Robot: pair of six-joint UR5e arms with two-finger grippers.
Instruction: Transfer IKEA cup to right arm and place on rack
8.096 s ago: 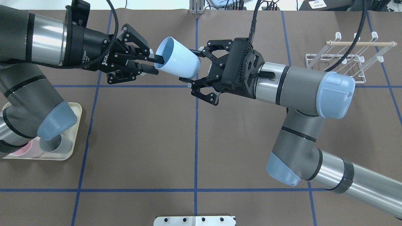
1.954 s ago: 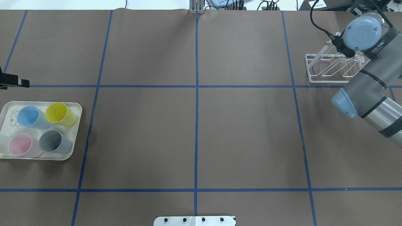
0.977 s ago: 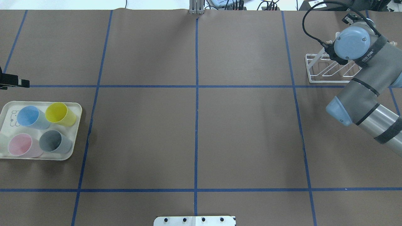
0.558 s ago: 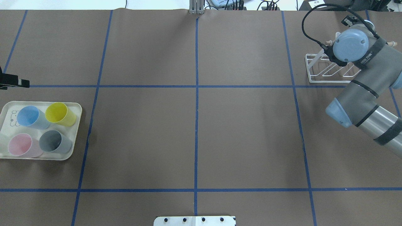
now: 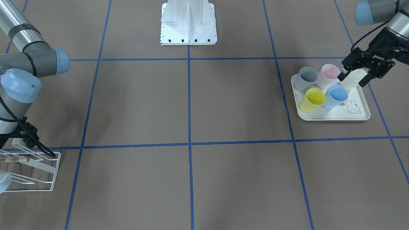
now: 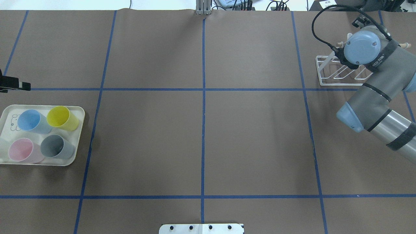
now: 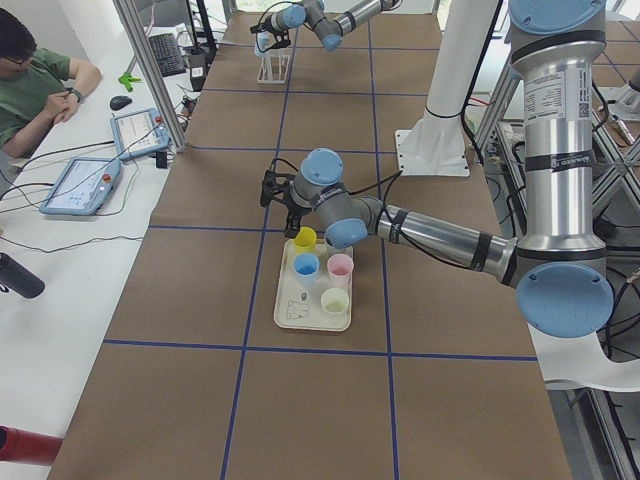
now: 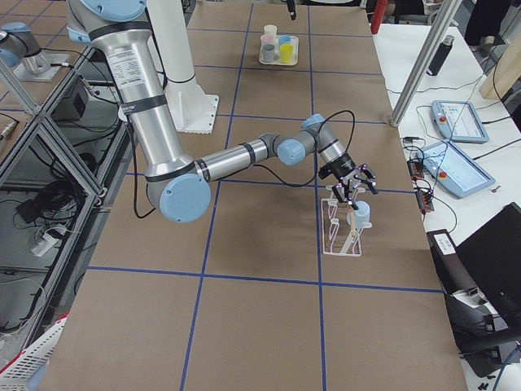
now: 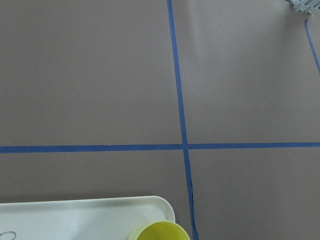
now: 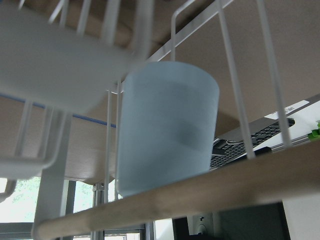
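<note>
The light blue IKEA cup [image 10: 167,125] hangs upside down on the white wire rack [image 8: 338,232], behind its wooden dowel [image 10: 200,195]. It also shows in the exterior right view [image 8: 359,216] and at the edge of the front view [image 5: 2,182]. My right gripper [image 8: 354,183] is just above the cup and apart from it. My own wrist hides it from overhead, but it is open. My left gripper [image 5: 352,79] is open and empty, high up near the tray. One of its fingers [image 6: 13,85] shows overhead.
A cream rabbit-print tray [image 5: 335,116] at my left holds yellow [image 6: 60,117], blue [image 6: 31,121], pink [image 6: 21,150], grey [image 6: 55,147] and cream [image 5: 354,78] cups. The rack [image 6: 338,85] stands at the far right. An operator sits beyond the far edge.
Eight seconds ago both grippers held the blue cup at mid-table. The left arm has since withdrawn to the tray side. Over the last two seconds the right wrist has shifted slightly left over the rack.
</note>
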